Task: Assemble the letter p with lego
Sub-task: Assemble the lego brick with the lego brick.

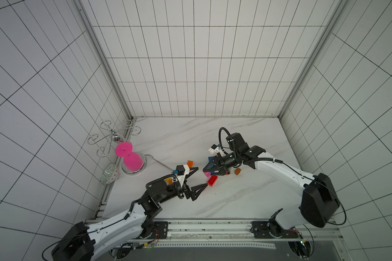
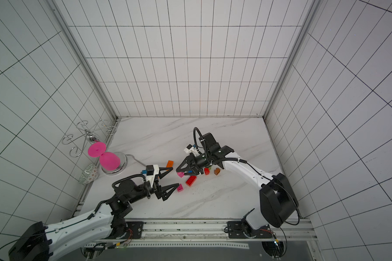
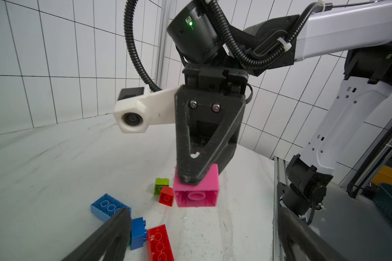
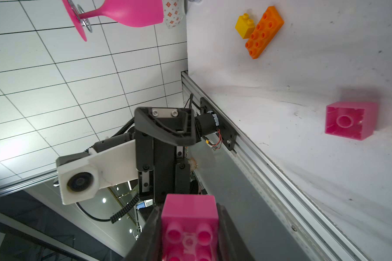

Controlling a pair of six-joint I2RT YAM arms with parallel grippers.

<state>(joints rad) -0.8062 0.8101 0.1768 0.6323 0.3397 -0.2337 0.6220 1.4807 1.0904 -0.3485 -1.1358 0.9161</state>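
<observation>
My right gripper is shut on a pink lego brick, studs toward its camera. The same brick hangs well above the table, hollow underside facing my left gripper. That gripper is open and holds nothing, its fingers spread wide in front of the brick. In both top views the two grippers meet at mid-table. A second pink brick lies by my left gripper's near fingertip. A long red brick lies beside it.
Loose bricks lie around: orange, yellow, brown, blue, green and small red. A pink cup on a wire rack and a patterned bowl stand by the left wall.
</observation>
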